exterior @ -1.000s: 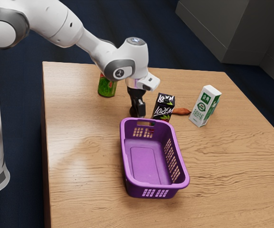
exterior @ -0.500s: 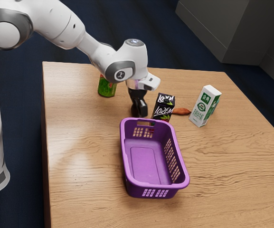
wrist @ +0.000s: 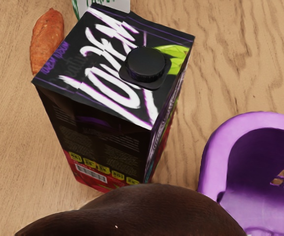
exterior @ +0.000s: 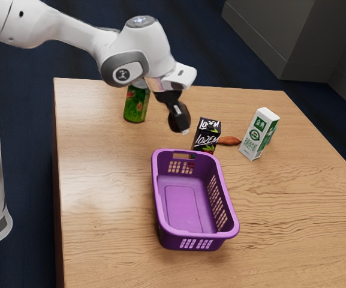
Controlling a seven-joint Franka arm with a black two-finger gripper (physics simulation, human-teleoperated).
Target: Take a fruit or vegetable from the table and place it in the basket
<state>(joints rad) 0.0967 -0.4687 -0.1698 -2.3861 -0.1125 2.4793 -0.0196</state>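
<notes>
Upper centre, the black gripper (exterior: pixel 181 122) grasps a dark-brown, rounded fruit or vegetable (wrist: pixel 132 212); held high, likely to clear the purple plastic basket (exterior: pixel 233 227).

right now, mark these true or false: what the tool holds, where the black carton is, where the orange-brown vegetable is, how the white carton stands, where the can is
1. The tool holds a dark brown item above the table. True.
2. The black carton is inside the basket. False: the black carton stands on the table, outside the purple basket.
3. The orange-brown vegetable lies on the table near the black carton. True.
4. The white carton lies on its side. False: the white carton stands upright.
5. The green can stands on the table. True.
</notes>
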